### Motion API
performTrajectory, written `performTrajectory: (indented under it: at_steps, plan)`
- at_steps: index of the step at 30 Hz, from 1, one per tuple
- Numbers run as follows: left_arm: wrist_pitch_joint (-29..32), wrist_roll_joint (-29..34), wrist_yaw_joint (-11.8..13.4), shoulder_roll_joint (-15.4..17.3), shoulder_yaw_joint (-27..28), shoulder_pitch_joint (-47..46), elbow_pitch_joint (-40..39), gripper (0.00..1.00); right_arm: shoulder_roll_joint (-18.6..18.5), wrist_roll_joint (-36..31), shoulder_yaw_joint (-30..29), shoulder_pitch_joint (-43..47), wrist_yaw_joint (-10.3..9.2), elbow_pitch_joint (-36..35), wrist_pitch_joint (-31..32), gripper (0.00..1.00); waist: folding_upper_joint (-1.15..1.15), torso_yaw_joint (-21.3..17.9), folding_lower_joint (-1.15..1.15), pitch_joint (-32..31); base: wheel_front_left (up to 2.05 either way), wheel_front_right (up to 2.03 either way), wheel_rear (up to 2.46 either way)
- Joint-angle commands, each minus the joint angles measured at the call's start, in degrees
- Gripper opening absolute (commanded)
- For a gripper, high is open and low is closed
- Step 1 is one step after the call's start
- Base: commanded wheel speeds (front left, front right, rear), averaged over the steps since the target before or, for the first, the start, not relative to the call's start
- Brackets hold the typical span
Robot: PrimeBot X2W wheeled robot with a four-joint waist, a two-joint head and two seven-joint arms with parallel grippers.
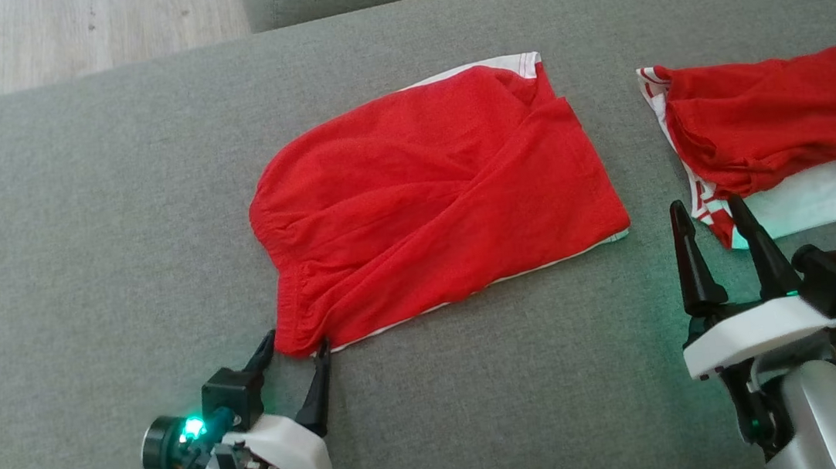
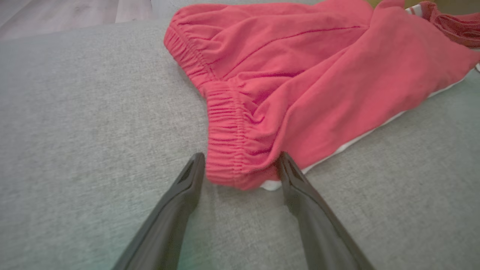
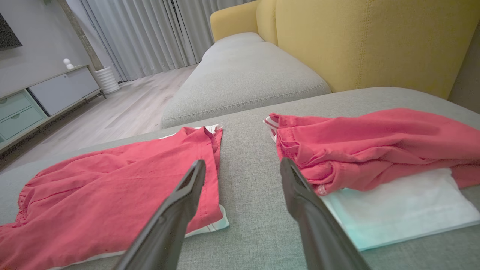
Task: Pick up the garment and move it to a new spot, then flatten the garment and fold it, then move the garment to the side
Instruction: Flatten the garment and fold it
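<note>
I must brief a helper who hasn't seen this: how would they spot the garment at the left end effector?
Two red garments lie on the broad grey cushion. Pick the middle garment, its elastic waistband corner between the fingers of the open left end effector. The crumpled neighbour on its right, unlike it, rests on a folded white cloth.

You've got 2 red garments (centre garment, right garment), 1 white cloth, 2 grippers (left gripper, right gripper).
</note>
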Motion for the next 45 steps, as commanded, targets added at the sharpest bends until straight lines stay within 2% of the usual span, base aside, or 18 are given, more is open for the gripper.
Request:
performTrajectory:
  at_steps: [1,8,23,24,26,30,36,45]
  plan:
    - [-0.5,-0.3,0.8,0.9,2.2,-1.7,-0.4,1.00,-0.1,0.4,1.5,-2.2,-0.04,-1.4,-0.1,1.00,0.00,0.1,0.00,-0.2,0.00,0.00,0.00]
    - [0.4,-0.5,1.8,1.3,2.1,-1.2,0.5,1.00,-0.1,0.6,1.8,-2.2,-0.04,-0.7,-0.2,1.00,0.00,0.4,0.00,-0.9,0.00,0.00,0.00]
    - [2.6,-1.7,-0.7,1.0,-0.1,-1.7,-0.5,1.00,-0.1,0.7,2.1,-2.7,-0.04,0.0,0.0,1.00,0.00,0.0,0.00,-0.4,0.00,0.00,0.00]
    - [2.5,-1.7,-1.0,1.1,-0.3,-1.7,-0.8,0.79,-0.1,0.6,2.3,-2.8,-0.04,0.3,0.3,1.00,0.00,0.0,0.00,-0.4,0.00,0.00,0.00]
    - [1.6,-1.8,-1.1,1.0,-0.4,-1.7,-1.5,0.00,-0.1,0.0,2.5,-3.1,-0.04,1.1,1.1,1.00,0.00,0.1,0.00,-0.4,0.00,0.00,0.00]
    - [-1.1,-1.7,-0.5,1.0,-0.1,-2.0,-3.3,0.00,-0.1,-1.1,3.1,-4.7,-0.04,3.9,3.4,1.00,0.00,0.9,0.00,-0.3,0.00,0.00,0.00]
    - [-3.1,-1.3,-0.3,1.0,-0.6,-2.5,-5.9,0.00,-0.1,-0.7,4.3,-8.0,-0.04,11.7,7.3,1.00,0.00,2.5,0.00,0.3,0.00,0.00,0.00]
    - [-2.9,-1.2,-0.4,1.0,-1.7,-3.0,-7.8,0.00,-0.1,-1.2,4.0,-14.1,-0.04,23.8,6.0,1.00,0.00,3.8,0.00,1.2,0.00,0.00,0.00]
